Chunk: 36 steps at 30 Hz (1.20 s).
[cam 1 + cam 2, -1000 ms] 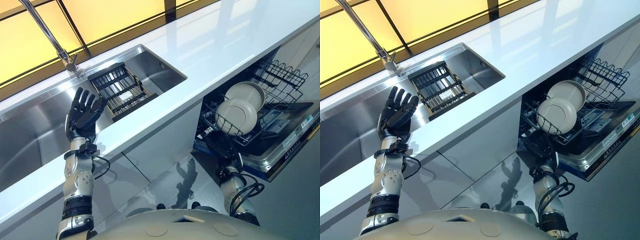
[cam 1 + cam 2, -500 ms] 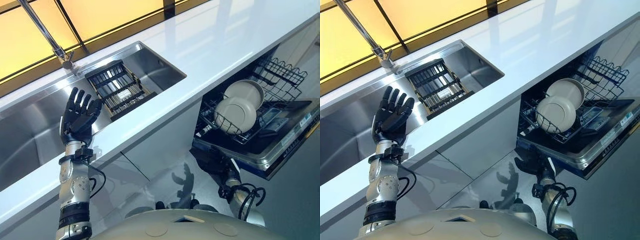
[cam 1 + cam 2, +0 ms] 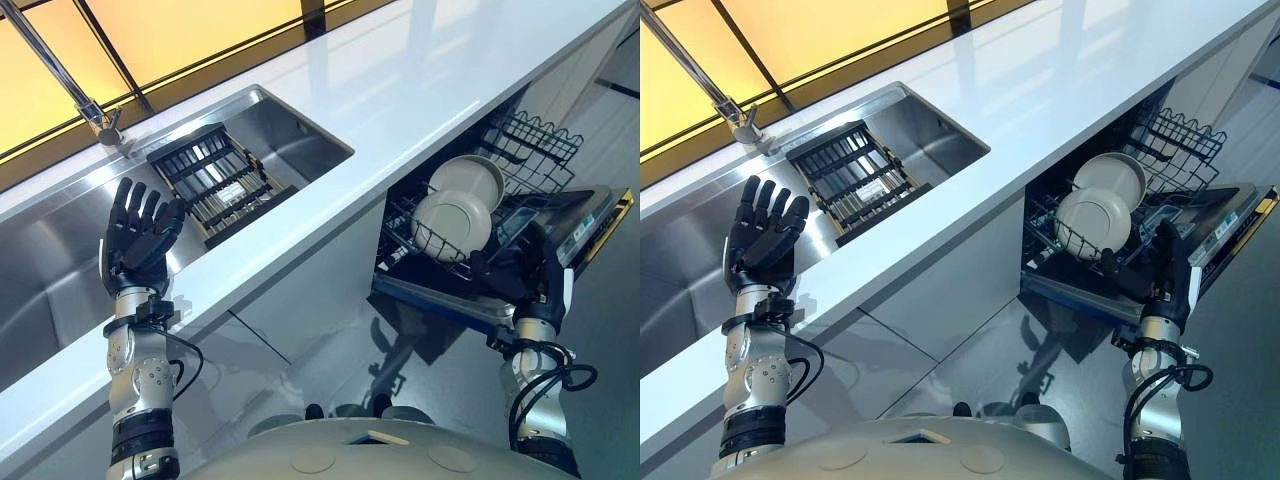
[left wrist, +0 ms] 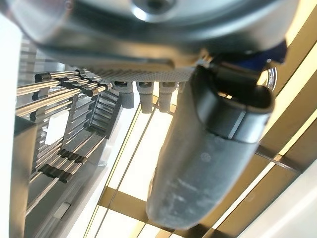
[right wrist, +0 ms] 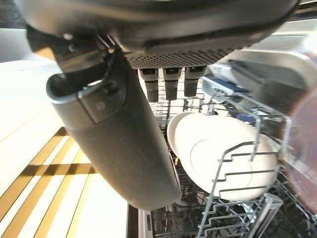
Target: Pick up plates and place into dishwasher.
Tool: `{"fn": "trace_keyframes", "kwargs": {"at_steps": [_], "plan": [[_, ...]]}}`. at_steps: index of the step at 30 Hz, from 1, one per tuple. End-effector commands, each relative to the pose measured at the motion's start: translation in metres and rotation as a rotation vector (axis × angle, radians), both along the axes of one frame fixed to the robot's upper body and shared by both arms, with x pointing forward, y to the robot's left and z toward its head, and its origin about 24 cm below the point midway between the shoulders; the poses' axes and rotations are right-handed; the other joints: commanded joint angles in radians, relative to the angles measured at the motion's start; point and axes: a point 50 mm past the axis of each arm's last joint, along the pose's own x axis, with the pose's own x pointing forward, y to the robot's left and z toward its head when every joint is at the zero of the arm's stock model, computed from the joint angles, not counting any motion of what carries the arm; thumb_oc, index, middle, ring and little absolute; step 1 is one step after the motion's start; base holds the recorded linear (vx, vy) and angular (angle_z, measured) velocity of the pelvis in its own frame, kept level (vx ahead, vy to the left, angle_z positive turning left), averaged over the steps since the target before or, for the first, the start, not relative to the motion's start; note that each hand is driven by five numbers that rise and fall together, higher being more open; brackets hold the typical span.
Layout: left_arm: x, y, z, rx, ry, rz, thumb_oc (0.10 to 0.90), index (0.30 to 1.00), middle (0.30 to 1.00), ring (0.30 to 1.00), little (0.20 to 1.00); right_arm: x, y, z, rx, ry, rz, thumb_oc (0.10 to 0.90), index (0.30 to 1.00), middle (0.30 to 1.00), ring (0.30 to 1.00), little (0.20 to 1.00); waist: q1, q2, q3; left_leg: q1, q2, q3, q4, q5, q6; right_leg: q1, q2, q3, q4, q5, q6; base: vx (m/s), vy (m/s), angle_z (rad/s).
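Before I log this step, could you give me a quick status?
Both hands open: left hand over sink, right hand by dishwasher rack. Two plates racked. Nothing obstructing.

Wire dishwasher rack, two pale plates standing upright, seemingly overlapping

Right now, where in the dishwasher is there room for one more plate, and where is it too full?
The far end of the rack, beyond the two plates, shows bare wire slots. The middle is crowded: both plates stand close together, one behind the other. The right hand hovers at the rack's near edge. The white counter beside the sink is bare too.
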Motion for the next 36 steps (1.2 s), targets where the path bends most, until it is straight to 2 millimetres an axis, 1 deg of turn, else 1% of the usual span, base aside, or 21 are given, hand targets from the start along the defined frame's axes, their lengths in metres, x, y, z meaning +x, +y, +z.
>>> {"fn": "trace_keyframes", "kwargs": {"at_steps": [1,4,7,11,14,17,18,19,23,26,30,34,36], "plan": [[-0.004,0.019,0.002,0.060,-0.021,0.045,0.800,0.900,0.900,0.900,0.900,0.020,0.000,0.017,0.027,-0.115,0.000,0.800,0.900,0.900,0.900,0.900,0.001,-0.023,-0.043,0.008,-0.030,0.019,0.018,-0.070,0.040,-0.062,0.009,-0.032,0.180,-0.133,0.026,0.03,-0.014,0.00],[-0.006,0.020,0.000,0.055,-0.014,0.048,0.800,0.900,0.900,0.900,0.900,0.014,0.000,0.001,0.074,-0.041,-0.010,0.800,0.900,0.900,0.900,0.900,0.005,-0.024,-0.035,0.007,-0.031,0.013,0.033,-0.071,0.041,-0.066,0.002,-0.042,0.215,-0.140,0.022,0.07,-0.003,0.01],[-0.006,0.021,-0.003,0.050,0.001,0.048,0.800,0.900,0.900,0.900,0.900,0.011,-0.003,-0.005,0.045,-0.001,-0.021,0.800,0.900,0.900,0.900,0.900,0.009,-0.021,-0.024,0.014,-0.034,0.008,0.050,-0.079,0.041,-0.068,-0.006,-0.057,0.263,-0.157,0.021,0.09,0.014,0.02],[-0.004,0.020,-0.005,0.050,0.021,0.037,0.800,0.900,0.900,0.900,0.900,0.012,-0.010,-0.006,0.006,0.022,-0.051,0.800,0.900,0.900,0.900,0.900,0.016,-0.016,-0.015,0.017,-0.039,-0.002,0.060,-0.078,0.040,-0.069,-0.013,-0.071,0.295,-0.165,0.017,0.12,0.027,0.11],[-0.005,0.019,-0.006,0.060,0.039,0.025,0.800,0.900,0.900,0.900,0.900,0.011,-0.022,-0.004,-0.032,0.018,-0.111,0.800,0.900,0.900,0.900,0.900,0.030,-0.007,-0.008,0.020,-0.045,-0.017,0.062,-0.069,0.036,-0.055,-0.016,-0.085,0.301,-0.174,0.010,0.14,0.031,0.10],[-0.006,0.021,-0.006,0.064,0.046,0.020,0.800,0.900,0.900,0.900,0.900,0.007,-0.033,-0.010,0.017,0.031,-0.202,0.800,0.900,0.900,0.900,0.900,0.040,0.001,-0.012,0.028,-0.046,-0.027,0.043,-0.056,0.029,-0.038,-0.013,-0.095,0.291,-0.178,0.007,0.10,0.030,0.16],[-0.006,0.022,-0.006,0.063,0.046,0.018,0.800,0.900,0.900,0.900,0.900,0.006,-0.036,-0.011,0.033,0.034,-0.223,0.800,0.900,0.900,0.900,0.900,0.042,0.003,-0.014,0.020,-0.044,-0.028,0.043,-0.048,0.028,-0.040,-0.012,-0.098,0.286,-0.169,0.005,0.10,0.034,0.18],[-0.007,0.023,-0.005,0.067,0.051,0.013,0.800,0.900,0.900,0.900,0.900,0.003,-0.042,-0.014,0.066,0.046,-0.262,0.800,0.900,0.900,0.900,0.900,0.048,0.006,-0.017,0.026,-0.045,-0.035,0.034,-0.047,0.025,-0.031,-0.012,-0.102,0.287,-0.179,0.005,0.07,0.037,0.13],[-0.008,0.026,-0.005,0.073,0.069,0.000,0.800,0.900,0.900,0.900,0.900,0.000,-0.047,-0.016,0.083,0.047,-0.305,0.800,0.900,0.900,0.900,0.900,0.059,0.016,-0.025,0.018,-0.042,-0.047,0.032,-0.032,0.021,-0.027,-0.011,-0.111,0.288,-0.176,0.000,0.07,0.034,0.15],[-0.010,0.029,-0.005,0.076,0.075,0.004,0.800,0.900,0.900,0.900,0.900,0.001,-0.048,-0.015,0.062,0.055,-0.303,0.800,0.900,0.900,0.900,0.900,0.064,0.017,-0.029,0.016,-0.043,-0.054,0.033,-0.031,0.020,-0.025,-0.011,-0.115,0.288,-0.178,-0.001,0.04,0.027,0.09],[-0.011,0.033,-0.005,0.080,0.086,0.007,0.800,0.900,0.900,0.900,0.900,0.007,-0.050,-0.012,0.026,0.084,-0.274,0.800,0.900,0.900,0.900,0.900,0.075,0.016,-0.031,0.023,-0.048,-0.066,0.037,-0.038,0.022,-0.019,-0.014,-0.119,0.294,-0.187,-0.001,0.05,0.026,0.05],[-0.010,0.034,-0.005,0.081,0.090,0.000,0.800,0.900,0.900,0.900,0.900,0.013,-0.052,-0.013,0.053,0.097,-0.253,0.800,0.900,0.900,0.900,0.900,0.082,0.015,-0.035,0.018,-0.050,-0.073,0.039,-0.034,0.022,-0.021,-0.013,-0.123,0.286,-0.176,-0.002,0.00,0.022,0.07],[-0.008,0.034,-0.005,0.082,0.096,-0.011,0.800,0.900,0.900,0.900,0.900,0.016,-0.053,-0.014,0.074,0.104,-0.255,0.800,0.900,0.900,0.900,0.900,0.089,0.009,-0.041,0.022,-0.052,-0.077,0.035,-0.035,0.022,-0.015,-0.013,-0.125,0.275,-0.171,0.001,0.01,0.008,0.03]]}}
